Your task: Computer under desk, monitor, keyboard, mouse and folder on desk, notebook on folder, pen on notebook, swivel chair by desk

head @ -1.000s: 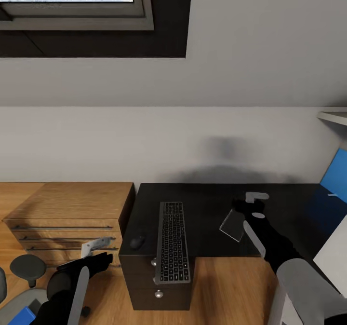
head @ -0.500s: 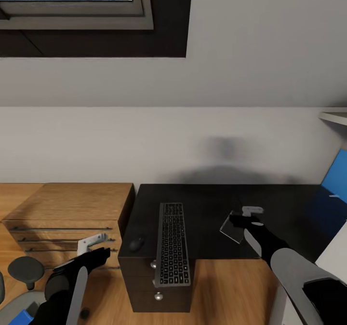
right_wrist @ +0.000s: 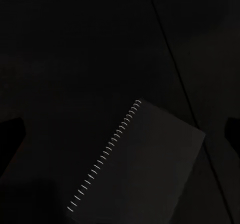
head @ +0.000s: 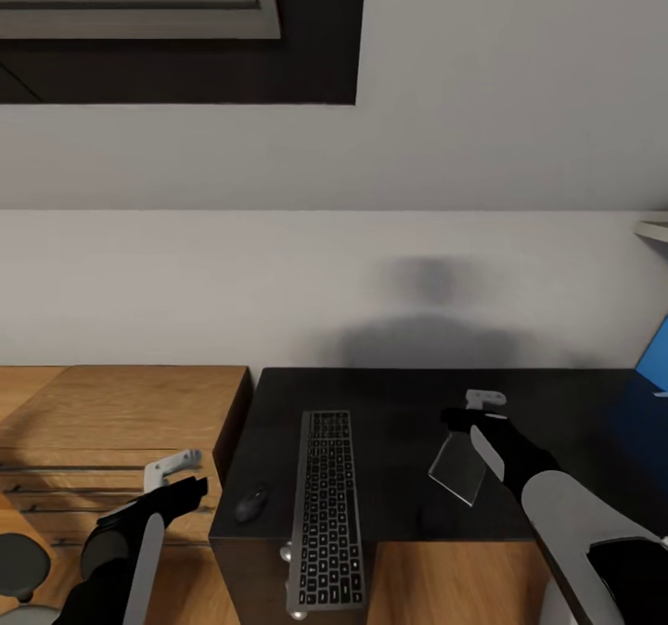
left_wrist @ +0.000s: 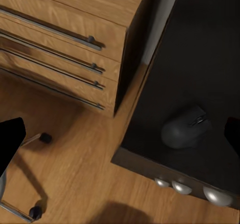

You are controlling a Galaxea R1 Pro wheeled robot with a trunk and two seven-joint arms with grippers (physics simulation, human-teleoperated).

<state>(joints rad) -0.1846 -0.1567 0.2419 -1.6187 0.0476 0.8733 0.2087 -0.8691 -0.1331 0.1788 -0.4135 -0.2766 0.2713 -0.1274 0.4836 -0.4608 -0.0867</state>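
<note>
On the glossy black desk [head: 390, 402] the long grey-framed keyboard [head: 325, 504] lies with its near end over the front edge. The small black mouse [head: 249, 504] sits left of it near the desk's corner [left_wrist: 185, 128]. A grey spiral-bound notebook [head: 457, 467] lies flat right of the keyboard. My right gripper [head: 470, 409] hovers open just behind and above the notebook [right_wrist: 140, 169]. Off the desk's left corner, over the floor, my left gripper [head: 183, 477] is open and empty. A black armrest of the swivel chair [head: 17, 565] peeks in at bottom left. Computer, monitor, folder and pen are out of view.
A light wooden dresser [head: 121, 412] with bar handles stands against the desk's left side [left_wrist: 65, 29]. Round silver knobs [left_wrist: 180, 186] mark the desk's drawer unit. A chair caster [left_wrist: 35, 212] rests on the wooden floor. A blue panel [head: 654, 356] is at the right edge.
The whole picture has shifted, so the camera has moved nearer. My right gripper has sunk slightly toward the notebook. Keyboard, mouse and notebook lie where they were.
</note>
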